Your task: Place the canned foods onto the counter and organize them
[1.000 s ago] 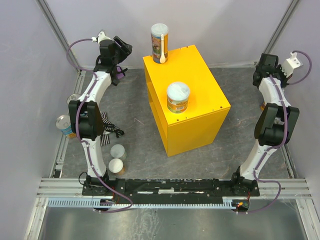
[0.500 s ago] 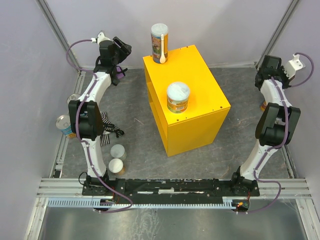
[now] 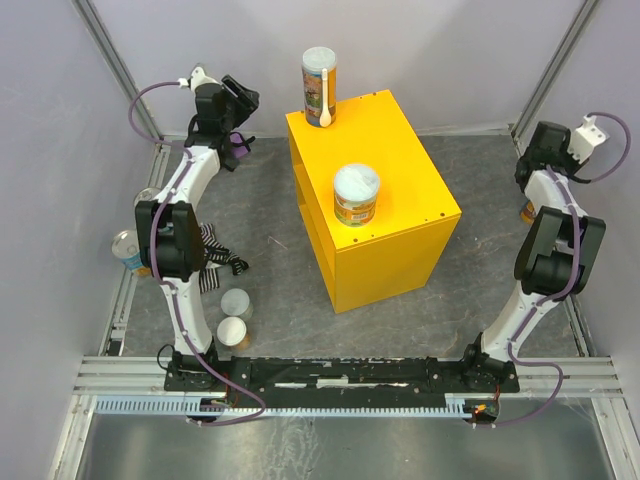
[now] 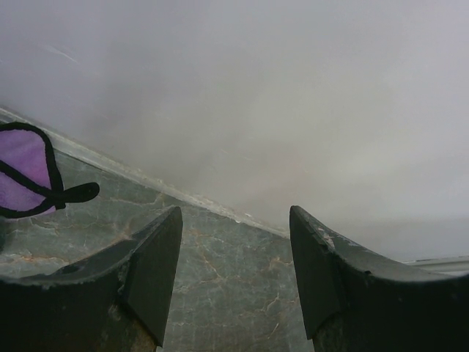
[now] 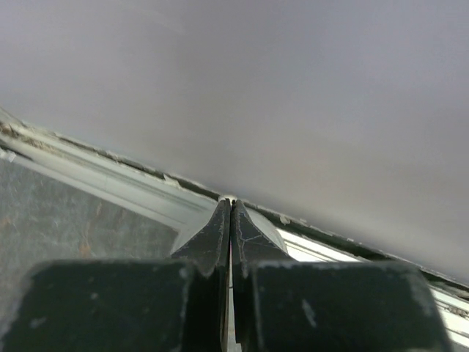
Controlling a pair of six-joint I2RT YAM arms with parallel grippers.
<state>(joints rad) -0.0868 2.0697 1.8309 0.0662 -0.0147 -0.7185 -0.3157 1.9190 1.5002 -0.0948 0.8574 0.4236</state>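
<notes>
Counter (image 3: 405, 150) topped by tall tube (image 3: 319, 85) at far left corner and short tub (image 3: 356, 195) by left edge, left fingers (image 4: 157, 271) held apart, right fingers (image 5: 216, 235) pressed together.

Ahead of the left gripper (image 4: 234, 235) — a pale lilac wall (image 4: 293, 88); beneath it, grey veined floor (image 4: 227, 301), softly and evenly lit.

Two white arms (image 3: 190, 175) with black joints, looping purple cables (image 3: 136, 105), dark wedge-shaped fingers (image 4: 150, 279)
</notes>
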